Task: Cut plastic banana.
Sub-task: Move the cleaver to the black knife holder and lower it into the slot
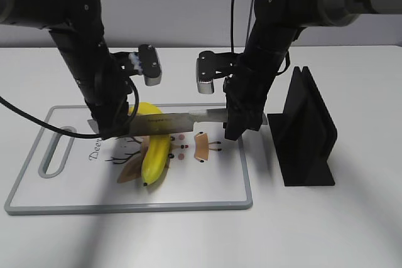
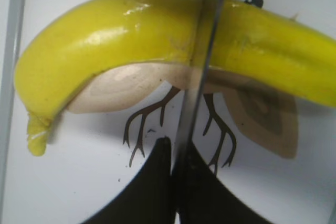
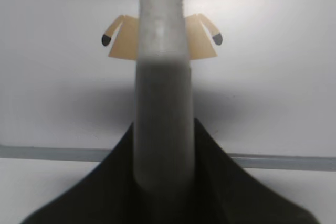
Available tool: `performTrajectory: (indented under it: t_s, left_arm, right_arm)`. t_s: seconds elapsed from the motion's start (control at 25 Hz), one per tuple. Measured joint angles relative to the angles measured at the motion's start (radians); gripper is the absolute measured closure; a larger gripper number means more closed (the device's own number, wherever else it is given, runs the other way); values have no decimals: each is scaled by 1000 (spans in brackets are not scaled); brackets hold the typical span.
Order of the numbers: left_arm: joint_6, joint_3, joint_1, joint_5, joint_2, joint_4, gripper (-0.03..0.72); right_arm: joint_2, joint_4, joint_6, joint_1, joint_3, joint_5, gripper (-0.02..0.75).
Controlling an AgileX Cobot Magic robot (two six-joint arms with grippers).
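Observation:
The plastic banana (image 1: 156,155) lies on the white cutting board (image 1: 207,186), pointing towards the front. A knife (image 1: 169,120) spans crosswise over it. My left gripper (image 1: 107,128) is shut on the blade's tip end. My right gripper (image 1: 233,123) is shut on the grey handle. In the left wrist view the thin blade (image 2: 198,93) crosses the middle of the banana (image 2: 115,35) and appears to touch it, with the fingers (image 2: 173,153) pinched on the blade. In the right wrist view the handle (image 3: 160,77) sits between the fingers (image 3: 163,129).
The cutting board has a grey rim, a handle slot (image 1: 55,155) at its left and printed deer drawings (image 1: 201,147). A black knife stand (image 1: 308,130) stands upright on the table just right of the board.

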Motion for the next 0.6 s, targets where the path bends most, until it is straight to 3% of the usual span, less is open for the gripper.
performTrajectory:
  t_s: [0.6]
  left_arm:
    - [-14, -10, 0, 9, 12, -5, 693]
  right_arm:
    - [8, -7, 9, 0, -5, 2, 563]
